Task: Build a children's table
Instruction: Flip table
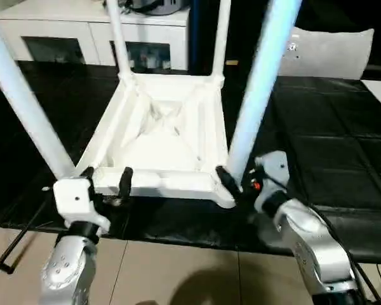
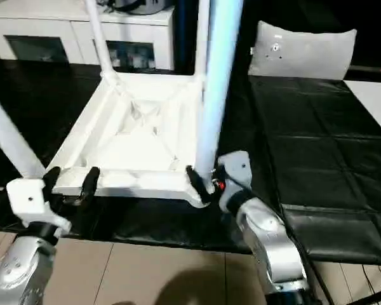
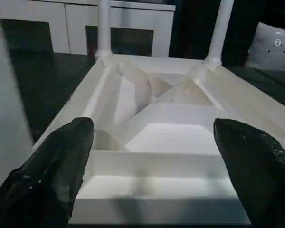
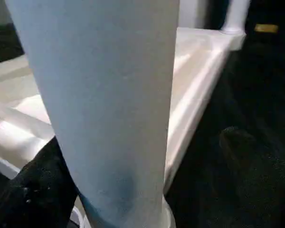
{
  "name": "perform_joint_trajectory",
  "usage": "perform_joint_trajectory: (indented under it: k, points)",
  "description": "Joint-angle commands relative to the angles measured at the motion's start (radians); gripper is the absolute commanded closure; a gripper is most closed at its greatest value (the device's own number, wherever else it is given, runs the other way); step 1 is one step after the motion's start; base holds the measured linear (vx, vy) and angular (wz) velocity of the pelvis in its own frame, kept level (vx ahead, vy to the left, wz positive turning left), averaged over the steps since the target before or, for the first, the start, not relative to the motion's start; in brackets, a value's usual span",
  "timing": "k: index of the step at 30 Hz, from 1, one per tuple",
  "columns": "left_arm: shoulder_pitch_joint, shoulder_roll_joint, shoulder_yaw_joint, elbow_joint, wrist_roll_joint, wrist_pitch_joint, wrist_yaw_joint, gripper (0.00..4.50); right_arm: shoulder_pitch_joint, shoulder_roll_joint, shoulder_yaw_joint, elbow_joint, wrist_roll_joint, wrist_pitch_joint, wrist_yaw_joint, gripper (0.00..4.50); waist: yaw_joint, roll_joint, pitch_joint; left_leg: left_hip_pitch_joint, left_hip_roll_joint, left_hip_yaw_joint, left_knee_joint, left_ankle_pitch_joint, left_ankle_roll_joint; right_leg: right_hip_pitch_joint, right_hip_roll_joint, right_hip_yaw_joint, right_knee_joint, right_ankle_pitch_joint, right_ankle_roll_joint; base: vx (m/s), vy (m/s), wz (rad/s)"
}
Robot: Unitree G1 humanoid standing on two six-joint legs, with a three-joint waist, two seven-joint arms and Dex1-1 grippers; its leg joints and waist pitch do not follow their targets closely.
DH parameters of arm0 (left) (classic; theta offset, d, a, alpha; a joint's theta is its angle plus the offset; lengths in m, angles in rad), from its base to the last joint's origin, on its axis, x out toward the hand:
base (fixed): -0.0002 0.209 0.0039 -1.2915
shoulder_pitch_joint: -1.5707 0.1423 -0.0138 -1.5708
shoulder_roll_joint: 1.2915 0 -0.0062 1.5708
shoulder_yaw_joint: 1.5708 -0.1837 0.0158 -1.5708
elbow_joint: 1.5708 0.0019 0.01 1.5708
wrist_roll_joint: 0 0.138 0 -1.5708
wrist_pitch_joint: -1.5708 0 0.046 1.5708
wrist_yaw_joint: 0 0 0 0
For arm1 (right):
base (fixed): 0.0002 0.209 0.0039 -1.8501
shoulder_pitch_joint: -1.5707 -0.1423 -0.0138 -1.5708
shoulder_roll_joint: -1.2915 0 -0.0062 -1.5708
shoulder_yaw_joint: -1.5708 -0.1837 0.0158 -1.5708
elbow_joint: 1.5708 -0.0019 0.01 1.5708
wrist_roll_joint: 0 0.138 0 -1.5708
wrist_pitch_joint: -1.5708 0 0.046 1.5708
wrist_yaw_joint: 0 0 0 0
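Note:
The children's table lies upside down on the black work table [image 1: 330, 140], its ribbed white top [image 1: 159, 136] facing up. White legs stand in its corner sockets: a near-left leg [image 1: 25, 101], a near-right leg [image 1: 260, 82] and two far legs [image 1: 117, 38]. My left gripper [image 1: 106, 179] is open, its black fingers [image 3: 52, 175] astride the top's near rim without pinching it. My right gripper [image 1: 238, 181] stands open around the base of the near-right leg [image 4: 109, 95]. One finger [image 4: 33, 190] is beside the leg and the other sits a little apart from it.
A white cabinet [image 1: 82, 25] stands behind the work table and a grey cushion [image 1: 333, 51] lies at the back right. The work table's front edge runs just below the grippers, with tan floor [image 1: 178, 273] under my forearms.

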Motion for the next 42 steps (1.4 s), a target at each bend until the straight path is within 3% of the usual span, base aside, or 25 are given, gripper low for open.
perform_joint_trajectory:
  k: [1,4,5,7,8,11,17,20,26,28,30,31,37,38,39,42]
  points:
    - [0.022,0.01,0.008,-0.025,-0.002,-0.006,-0.016,0.06,-0.016,-0.021,-0.087,0.033,-0.031,0.012,-0.073,0.0,0.0,-0.001,-0.035,-0.007,0.109,-0.043,-0.094,-0.171,0.047,0.043,-0.146,0.099,-0.09,-0.315,-0.039,0.0,0.0,0.0]
    - [0.032,0.013,0.016,-0.029,-0.002,-0.01,-0.015,0.06,-0.017,-0.031,-0.111,0.043,-0.039,0.002,-0.096,0.0,0.001,-0.002,-0.034,0.005,0.103,-0.037,-0.093,-0.207,0.03,0.033,-0.139,0.099,-0.099,-0.376,-0.016,0.0,0.0,0.0]
    - [0.041,0.029,0.024,-0.024,0.016,-0.017,-0.006,0.06,-0.018,-0.039,-0.143,0.053,-0.046,-0.005,-0.124,0.0,0.002,-0.003,-0.034,0.005,0.103,-0.036,-0.093,-0.205,0.03,0.033,-0.139,0.099,-0.099,-0.373,-0.014,0.0,0.0,0.0]
    - [0.037,0.052,0.041,-0.013,0.033,-0.021,0.008,0.06,-0.018,-0.047,-0.181,0.065,-0.05,-0.002,-0.159,0.0,0.004,-0.015,-0.034,-0.001,0.101,-0.036,-0.096,-0.181,0.039,0.037,-0.14,0.098,-0.097,-0.372,-0.001,0.0,0.0,0.0]
    - [0.034,0.059,0.049,-0.01,0.036,-0.019,0.012,0.06,-0.017,-0.049,-0.193,0.069,-0.05,0.002,-0.171,0.0,0.005,-0.012,-0.036,0.001,0.103,-0.037,-0.095,-0.174,0.038,0.036,-0.14,0.098,-0.095,-0.356,0.002,0.0,0.0,0.0]
    - [0.022,0.074,0.072,-0.014,0.031,-0.006,0.018,0.06,-0.003,-0.065,-0.196,0.071,-0.065,0.0,-0.183,0.0,0.005,-0.019,-0.038,-0.002,0.107,-0.038,-0.096,-0.153,0.043,0.038,-0.14,0.1,-0.085,-0.306,-0.012,0.0,0.0,0.0]
    - [0.017,0.099,0.057,-0.007,-0.008,0.013,-0.046,0.06,0.031,-0.073,-0.135,0.022,-0.044,0.04,-0.108,0.0,0.008,-0.021,-0.035,-0.003,0.105,-0.036,-0.097,-0.158,0.05,0.039,-0.144,0.1,-0.087,-0.314,-0.026,0.0,0.0,0.0]
    - [0.005,0.138,0.031,0.004,-0.05,0.04,-0.123,0.06,0.089,-0.081,-0.084,-0.063,-0.019,0.084,-0.049,0.0,0.01,-0.021,-0.032,-0.002,0.105,-0.037,-0.098,-0.174,0.05,0.038,-0.145,0.102,-0.092,-0.342,-0.014,0.0,0.0,0.0]
    - [-0.034,0.173,0.029,0.049,-0.04,0.065,-0.14,0.06,0.158,-0.102,-0.054,-0.181,0.048,0.12,0.017,0.0,0.008,-0.022,-0.03,0.0,0.106,-0.038,-0.1,-0.197,0.04,0.037,-0.145,0.102,-0.097,-0.37,0.003,0.0,0.0,0.0]
    - [-0.06,0.184,0.027,0.08,-0.035,0.089,-0.144,0.43,0.181,-0.113,-0.04,-0.227,0.074,0.133,0.045,0.0,0.009,-0.022,-0.031,0.002,0.105,-0.039,-0.099,-0.19,0.042,0.036,-0.146,0.1,-0.097,-0.377,0.008,0.0,0.0,0.0]
    - [-0.123,0.185,0.039,0.158,-0.043,0.135,-0.13,0.46,0.193,-0.129,-0.014,-0.272,0.097,0.141,0.093,0.0,0.009,-0.012,-0.033,0.005,0.104,-0.041,-0.098,-0.196,0.041,0.034,-0.142,0.098,-0.1,-0.37,0.022,0.0,0.0,0.0]
    - [-0.141,0.183,0.046,0.18,-0.048,0.14,-0.121,0.56,0.188,-0.126,-0.012,-0.274,0.095,0.14,0.101,0.0,0.008,-0.014,-0.033,0.002,0.104,-0.041,-0.098,-0.192,0.041,0.037,-0.144,0.097,-0.1,-0.364,0.021,0.0,0.0,0.0]
    - [-0.183,0.184,0.04,0.224,-0.072,0.105,-0.145,1.04,0.166,-0.128,0.018,-0.285,0.105,0.155,0.13,0.0,0.009,-0.016,-0.039,-0.002,0.112,-0.045,-0.097,-0.148,0.045,0.041,-0.149,0.102,-0.083,-0.263,-0.032,0.0,0.0,0.0]
    - [-0.187,0.183,0.034,0.228,-0.069,0.104,-0.147,1.18,0.164,-0.131,0.03,-0.288,0.109,0.164,0.139,0.0,0.01,-0.02,-0.04,-0.003,0.111,-0.042,-0.095,-0.14,0.049,0.043,-0.15,0.102,-0.083,-0.255,-0.037,0.0,0.0,0.0]
    - [-0.191,0.182,0.031,0.233,-0.065,0.105,-0.148,1.3,0.163,-0.136,0.039,-0.29,0.114,0.171,0.145,0.0,0.012,-0.017,-0.039,-0.002,0.112,-0.041,-0.095,-0.126,0.055,0.042,-0.151,0.103,-0.08,-0.242,-0.047,0.0,0.0,0.0]
    - [-0.196,0.178,0.026,0.235,-0.07,0.109,-0.157,1.49,0.161,-0.14,0.056,-0.293,0.12,0.191,0.158,0.0,0.013,-0.02,-0.037,-0.001,0.112,-0.04,-0.095,-0.135,0.056,0.043,-0.153,0.103,-0.083,-0.27,-0.046,0.0,0.0,0.0]
